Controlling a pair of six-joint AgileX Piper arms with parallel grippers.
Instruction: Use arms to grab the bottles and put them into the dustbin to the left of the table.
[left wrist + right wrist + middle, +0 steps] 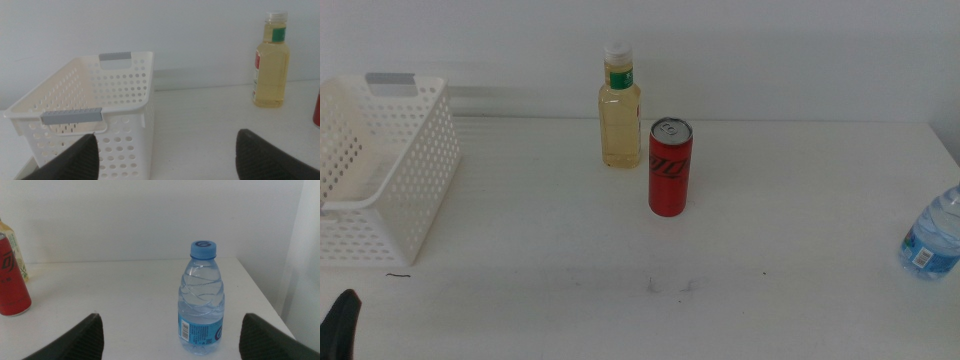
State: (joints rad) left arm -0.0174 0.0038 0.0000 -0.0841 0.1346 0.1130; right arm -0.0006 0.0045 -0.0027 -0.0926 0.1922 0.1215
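Containers numbered three, all upright on the plain white bench (800, 200) and none yet in the white perforated plastic dustbin (420, 190) at its left side. A clear bottle of yellow liquid with white cap and green label (619, 110) stood at the rear centre. A slim red can (670, 167) stood just beside it, nearer the camera; whether they touched could not be told. A small blue-capped water bottle (201, 297) stood well apart, at the bench's right edge.

The left hand (165, 152) waited raised beside the dustbin, jaws apart and holding nothing. The right hand (170, 332) faced the water bottle, jaws likewise apart and empty.

Risks, as judged: the water bottle stood close to the bench's edge, so a glancing approach could knock it off. The can and yellow bottle stood close together, so a wide jaw closing on one could topple the other.

Count: three containers, one dustbin, two hands.
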